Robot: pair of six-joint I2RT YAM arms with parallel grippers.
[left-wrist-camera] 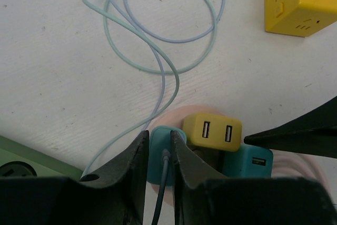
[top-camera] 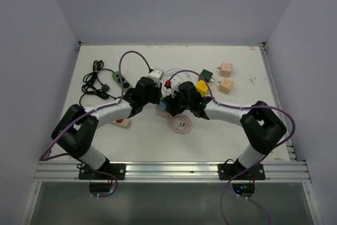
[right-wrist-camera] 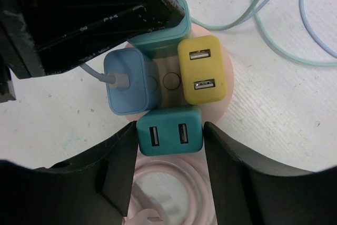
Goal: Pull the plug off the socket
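Observation:
A round pink socket [right-wrist-camera: 220, 113] lies on the white table and carries several USB plugs. In the right wrist view, my right gripper [right-wrist-camera: 169, 133] has a finger pressed to each side of the teal two-port plug [right-wrist-camera: 169, 129]. A yellow plug [right-wrist-camera: 202, 76] and a light blue plug [right-wrist-camera: 129, 85] with a white cable sit beside it. In the left wrist view, my left gripper [left-wrist-camera: 160, 151] is closing on the small connector of a grey cable in another teal plug. From above, both grippers [top-camera: 158, 101] [top-camera: 176, 104] meet over the socket and hide it.
Loose mint and lilac cables [left-wrist-camera: 158, 35] loop on the table behind the socket. A yellow cube socket [top-camera: 201, 87], a green power strip [top-camera: 122, 81], a black cable [top-camera: 95, 82], two beige cubes [top-camera: 226, 68] and a coiled pink cable [top-camera: 180, 125] lie around.

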